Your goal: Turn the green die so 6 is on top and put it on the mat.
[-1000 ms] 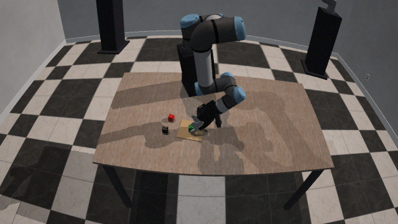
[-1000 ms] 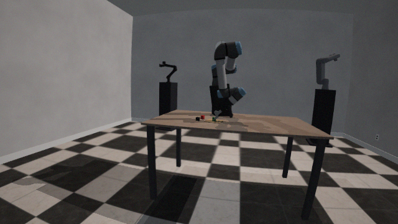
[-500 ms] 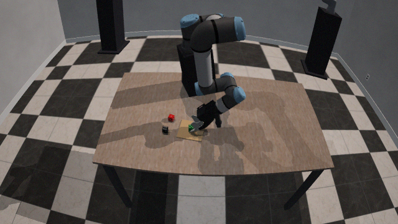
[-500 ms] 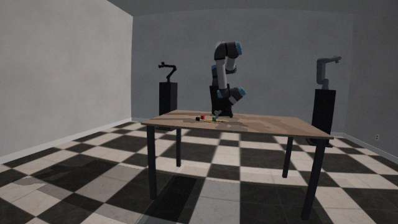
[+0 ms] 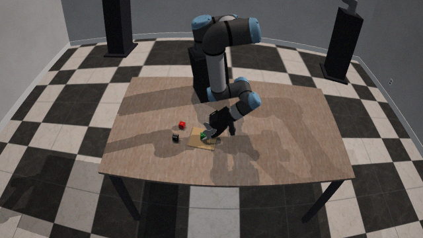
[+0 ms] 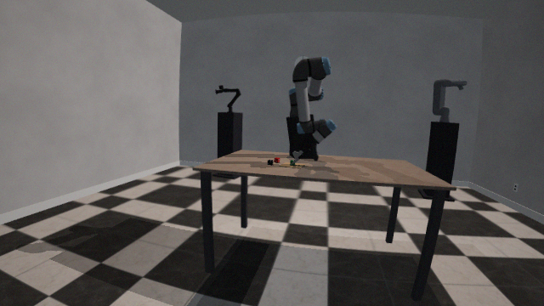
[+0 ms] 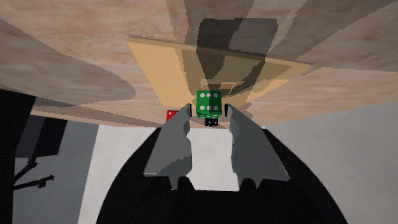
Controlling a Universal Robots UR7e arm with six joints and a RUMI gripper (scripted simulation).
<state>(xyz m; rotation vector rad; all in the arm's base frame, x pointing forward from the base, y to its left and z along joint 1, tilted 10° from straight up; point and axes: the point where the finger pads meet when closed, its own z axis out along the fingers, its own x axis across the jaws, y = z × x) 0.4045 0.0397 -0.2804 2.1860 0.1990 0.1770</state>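
Note:
The green die sits on the tan mat near the middle of the table. In the wrist view the green die shows a six-pip face toward the camera, on the mat. My gripper is low over the mat with its fingertips on either side of the die, a small gap on each side. The fingers are partly open and not pressing on it. In the top view the gripper covers part of the die. The die also shows in the exterior view.
A red die and a black die lie on the table left of the mat. Both show in the wrist view, the red die and the black die. Black pedestals stand on the floor behind the table.

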